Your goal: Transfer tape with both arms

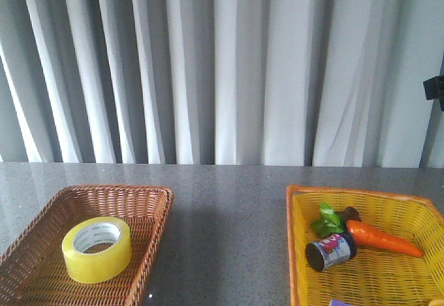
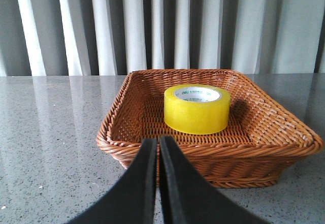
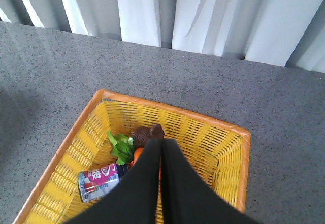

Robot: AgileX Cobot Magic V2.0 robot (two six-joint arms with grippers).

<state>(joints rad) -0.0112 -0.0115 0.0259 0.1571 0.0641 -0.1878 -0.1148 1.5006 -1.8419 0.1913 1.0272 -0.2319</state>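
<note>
A wide yellow roll of tape (image 1: 96, 249) lies flat in a brown wicker basket (image 1: 149, 196) at the front left of the table. From the left wrist, the tape (image 2: 197, 108) sits in the basket (image 2: 122, 142) beyond my left gripper (image 2: 157, 141), which is shut and empty, just short of the basket's near rim. My right gripper (image 3: 161, 144) is shut with nothing in it, hovering above a yellow basket (image 3: 203, 130). Only a bit of my right arm shows in the front view.
The yellow basket (image 1: 305, 209) at the front right holds an orange toy carrot (image 1: 383, 240) with green leaves, a small can (image 1: 330, 252) on its side and a brown piece (image 3: 149, 133). Grey speckled table, white curtain behind. A black part of my right arm juts in at the right edge.
</note>
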